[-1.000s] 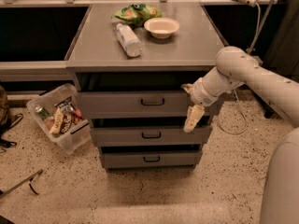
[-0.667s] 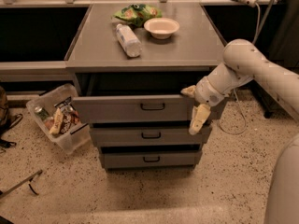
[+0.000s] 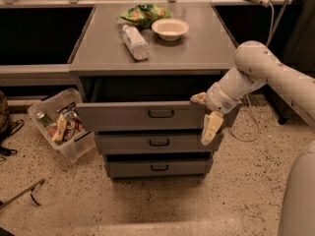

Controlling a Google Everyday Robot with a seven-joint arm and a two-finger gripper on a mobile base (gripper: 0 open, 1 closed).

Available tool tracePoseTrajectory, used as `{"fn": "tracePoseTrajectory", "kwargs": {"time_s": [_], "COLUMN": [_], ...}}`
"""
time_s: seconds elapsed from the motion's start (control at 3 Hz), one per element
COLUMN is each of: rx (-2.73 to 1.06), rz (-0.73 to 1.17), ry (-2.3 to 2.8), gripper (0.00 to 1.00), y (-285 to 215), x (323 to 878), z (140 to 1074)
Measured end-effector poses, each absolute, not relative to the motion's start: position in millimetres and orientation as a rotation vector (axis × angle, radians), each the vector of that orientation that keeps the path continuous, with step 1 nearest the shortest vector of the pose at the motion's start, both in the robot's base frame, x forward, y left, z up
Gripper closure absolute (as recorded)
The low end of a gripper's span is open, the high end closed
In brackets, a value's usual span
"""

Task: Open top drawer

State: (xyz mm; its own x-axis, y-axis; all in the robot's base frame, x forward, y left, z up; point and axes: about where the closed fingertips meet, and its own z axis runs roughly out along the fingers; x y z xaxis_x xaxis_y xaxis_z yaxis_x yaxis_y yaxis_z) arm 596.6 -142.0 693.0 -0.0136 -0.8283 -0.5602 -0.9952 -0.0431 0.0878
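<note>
Outward by a little more the top drawer [image 3: 123, 116] has slid since a second ago, and my gripper [image 3: 202, 119] has travelled with its right end. Left of the top drawer, on the floor, a clear plastic bin [image 3: 74, 149] holds snack packets. Above the drawer, on the grey cabinet top [image 3: 197, 48], a bottle [image 3: 134, 42] lies on its side, with a green bag [image 3: 143, 14] behind it and a pale bowl [image 3: 170, 28] further right. The drawer's front stands proud of the middle drawer [image 3: 128, 142] and bottom drawer [image 3: 128, 168] beneath it, and nothing touches its black handle [image 3: 161, 113]. At the drawer's right end my gripper is released, its fingers [image 3: 212, 126] spread: one hooks over the top corner, the other hangs down in front. My arm [image 3: 266, 68] rises to the right.
</note>
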Motion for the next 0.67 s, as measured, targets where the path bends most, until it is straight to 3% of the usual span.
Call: {"fn": "tracePoseTrajectory", "kwargs": {"time_s": [0.33,0.67], "rx": [-1.933,-1.964], "rz": [0.678,0.553], "ry": [1.899,1.874], "gripper": [0.00,0.00], "y": [-141.2,-126.4], "x": [597.4,614.9], "z": [695.5,697.0]}}
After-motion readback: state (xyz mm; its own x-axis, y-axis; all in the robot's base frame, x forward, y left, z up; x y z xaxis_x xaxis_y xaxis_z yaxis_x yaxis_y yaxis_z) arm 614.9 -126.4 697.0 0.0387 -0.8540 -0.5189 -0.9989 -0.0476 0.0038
